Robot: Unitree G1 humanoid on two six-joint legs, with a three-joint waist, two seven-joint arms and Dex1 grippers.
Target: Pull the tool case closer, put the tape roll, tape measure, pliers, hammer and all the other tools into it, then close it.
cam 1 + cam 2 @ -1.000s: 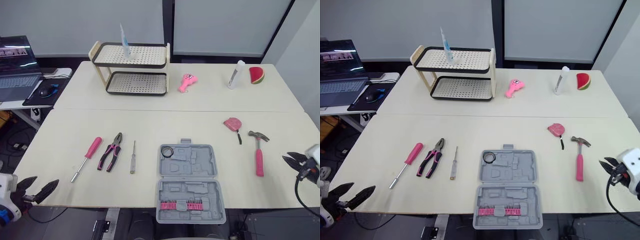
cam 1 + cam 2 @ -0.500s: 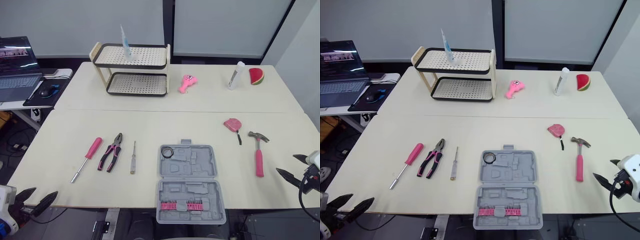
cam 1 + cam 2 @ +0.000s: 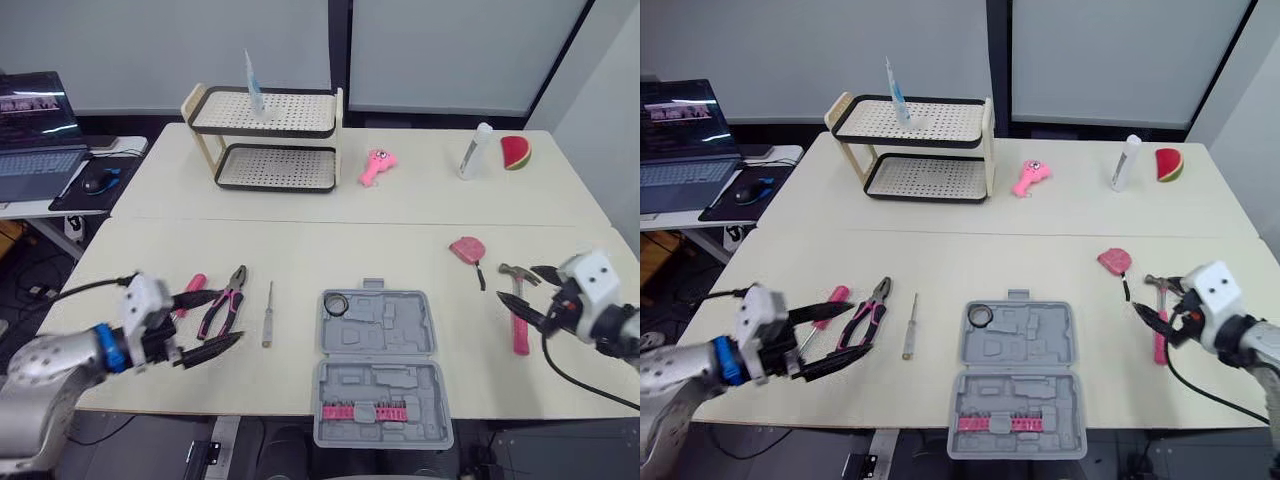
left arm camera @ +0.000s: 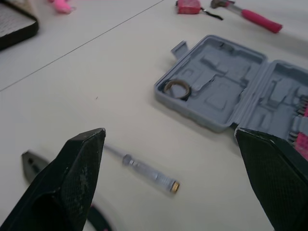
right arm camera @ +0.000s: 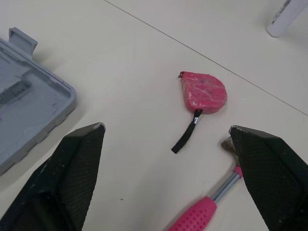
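The tool case (image 3: 385, 322) lies open and flat at the front edge of the counter (image 3: 300, 245), its moulded recesses facing up. It looks close enough already that packing, not pulling, seems the step in hand. The tape roll (image 3: 334, 303) sits in the far-left corner of its far half. A row of pink bits sits in the near half.

To its left lie a slim screwdriver (image 3: 267, 315), the pliers (image 3: 236, 284) and a pink-handled screwdriver (image 3: 190, 288), side by side. The left end effector (image 3: 226, 317) sweeps over the pliers with its fingers spread wide.

To the right, the hammer (image 3: 519, 325) and tape measure (image 3: 466, 249) lie near each other. The right end effector (image 3: 516, 283), also spread wide, hangs by the hammer's head and faces both. Which of the two it will take cannot be told.
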